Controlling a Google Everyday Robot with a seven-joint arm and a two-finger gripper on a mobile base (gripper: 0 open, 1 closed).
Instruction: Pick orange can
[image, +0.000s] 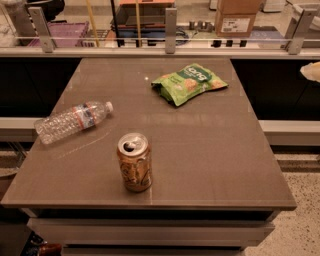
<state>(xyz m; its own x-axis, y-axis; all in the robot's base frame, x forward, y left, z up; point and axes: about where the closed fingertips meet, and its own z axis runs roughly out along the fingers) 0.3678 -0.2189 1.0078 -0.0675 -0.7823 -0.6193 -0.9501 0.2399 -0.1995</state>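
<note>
The orange can stands upright near the table's front edge, left of centre. It is orange-gold with pale swirls and has a silver top with a pull-tab. Only a pale piece shows at the right edge, far from the can, and I cannot tell what it is. Nothing touches the can.
A clear plastic water bottle lies on its side on the brown table, left of the can. A green snack bag lies at the back, right of centre. A rail with posts runs behind the table.
</note>
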